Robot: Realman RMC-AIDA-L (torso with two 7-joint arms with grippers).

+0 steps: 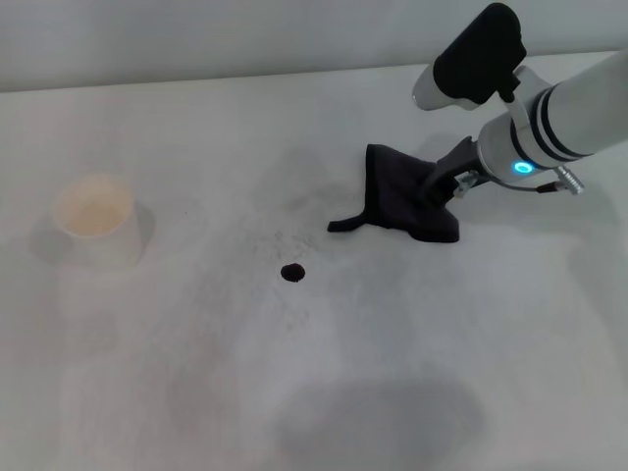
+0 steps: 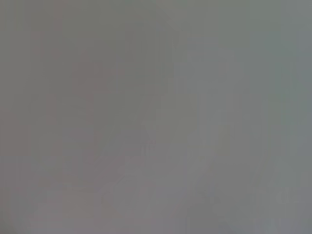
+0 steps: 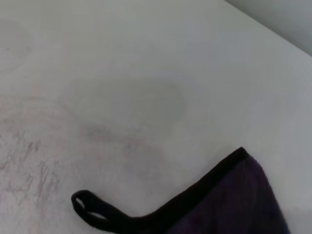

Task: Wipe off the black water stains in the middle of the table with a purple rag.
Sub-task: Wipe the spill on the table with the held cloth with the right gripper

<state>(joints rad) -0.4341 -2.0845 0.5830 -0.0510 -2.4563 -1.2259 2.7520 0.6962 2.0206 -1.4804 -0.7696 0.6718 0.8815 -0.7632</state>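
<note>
White paper cup [image 1: 95,221] far left on table [image 1: 196,392], contents unclear. Black water stains [image 1: 292,273] mid-table, uncovered. Purple rag [image 1: 402,196] just right and behind the spot, lifted on one side, strip tail [image 3: 92,212] on the surface. Right gripper [image 1: 432,186] reaches in from right, angled down, closing on the rag. Left wrist view featureless grey.

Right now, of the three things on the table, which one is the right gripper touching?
The purple rag: the right gripper is on its far right part. The white paper cup at the left and the black spot lie apart, untouched.
</note>
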